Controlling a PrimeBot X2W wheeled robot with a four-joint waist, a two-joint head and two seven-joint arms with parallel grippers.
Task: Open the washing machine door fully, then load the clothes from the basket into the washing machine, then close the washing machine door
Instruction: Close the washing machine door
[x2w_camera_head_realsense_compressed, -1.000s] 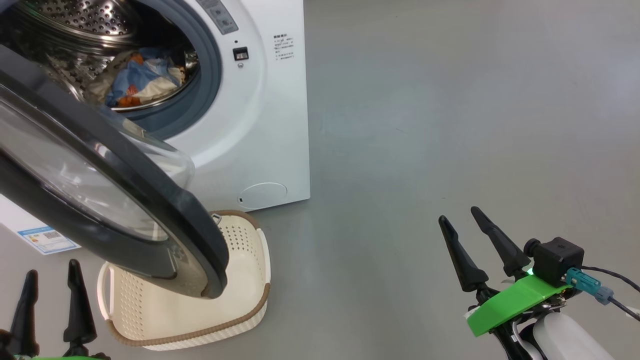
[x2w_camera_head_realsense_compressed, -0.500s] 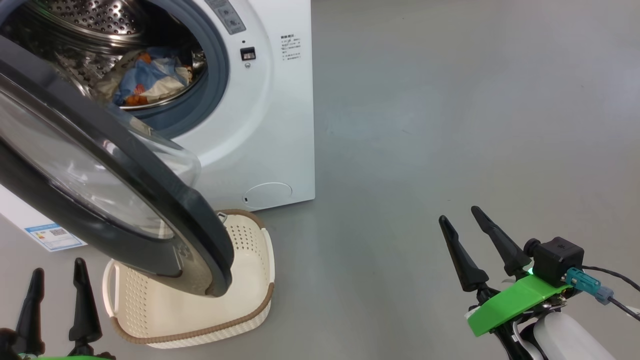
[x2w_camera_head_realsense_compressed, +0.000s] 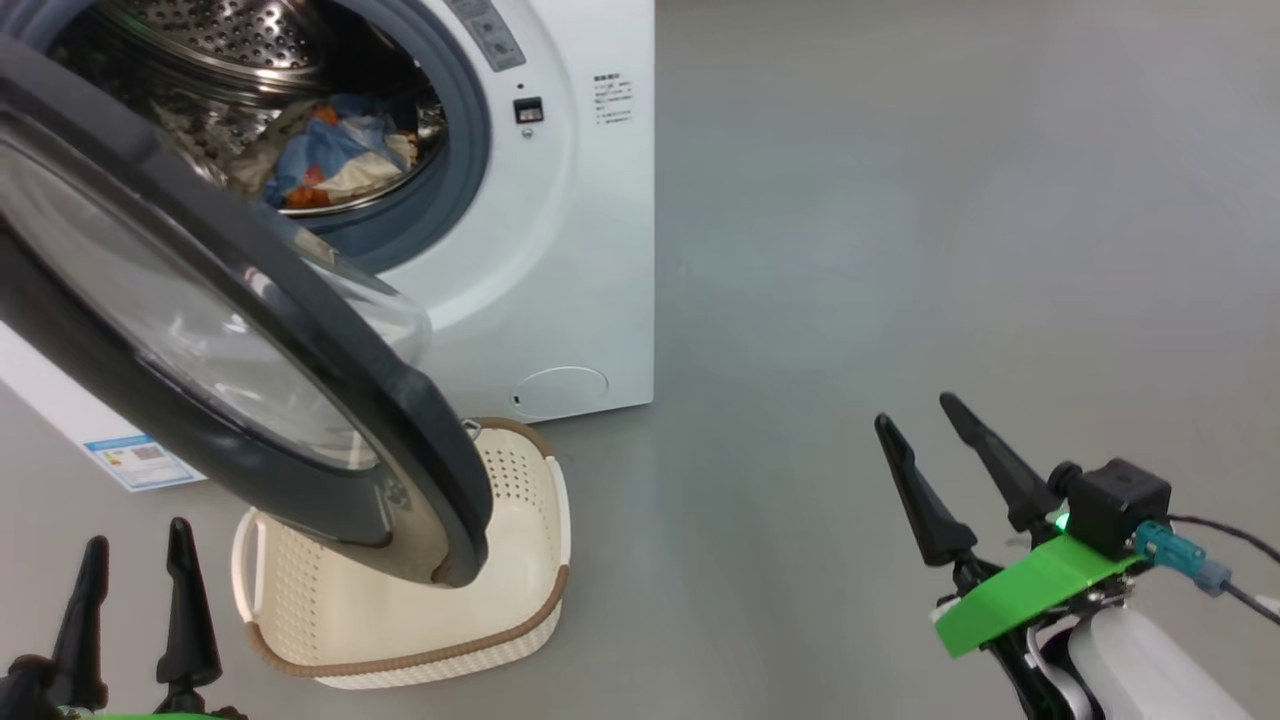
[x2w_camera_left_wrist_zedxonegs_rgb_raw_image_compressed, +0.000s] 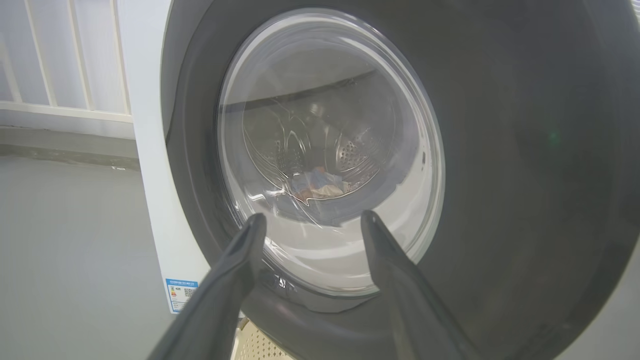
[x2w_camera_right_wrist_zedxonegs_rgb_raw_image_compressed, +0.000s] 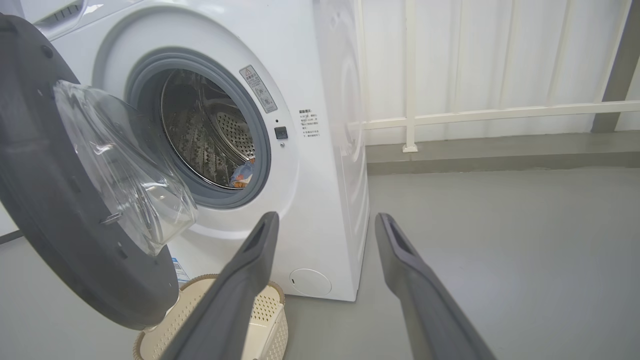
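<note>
The washing machine is seen at the far left of the scene, with its front turned toward the robot. The washing machine door is swung outward on its left-hand hinge and is held by neither gripper. Its black ring and bulging glass bowl hang over the left part of the basket, so that much of the basket is hidden in the head view.

The clothes are found inside the steel drum, bunched low at its bottom. Blue fabric with orange-brown patches and a pale piece can be made out behind the grey-blue gasket. The basket is set on the grey floor just in front of the machine, near the round filter cap. A blue label sticker is seen low on the machine's left side.

The left gripper is held at the near left, below the door and apart from it. Its two dark fingers are spread wide with nothing between them, and are pointed at the door's outer glass in the left wrist view. The right gripper is held at the near right, well apart from the machine and over bare floor. Its fingers are likewise parted wide and empty, and between them in the right wrist view the machine's right side is framed.
</note>
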